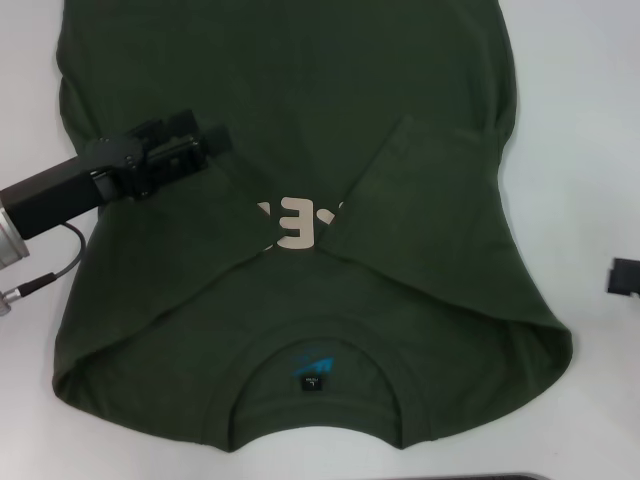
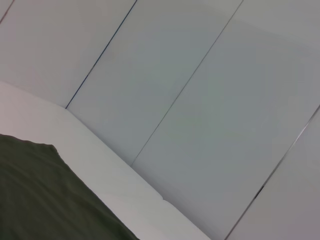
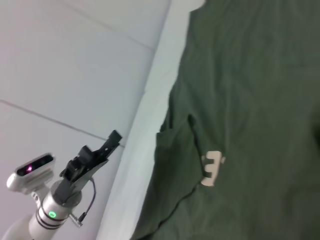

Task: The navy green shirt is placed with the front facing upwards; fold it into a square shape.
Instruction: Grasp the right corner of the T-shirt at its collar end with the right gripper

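White desk (image 1: 580, 120) carries the navy green shirt (image 1: 300, 90), which lies front up with the collar nearest to me. I judge the folding about half done: both sleeves are turned inward over the "FREE" letters (image 1: 297, 228), while the long body is not yet folded. My left gripper (image 1: 205, 142) hovers over the shirt's left side; its fingers, I cannot tell. My right gripper (image 1: 622, 276) moves at the desk's right edge, fingers unseen. No containers are present.

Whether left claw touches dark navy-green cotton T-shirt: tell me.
Apart. Right wrist view shows left claw against wall, clear of navy-green shirt. Right claw moving at right.
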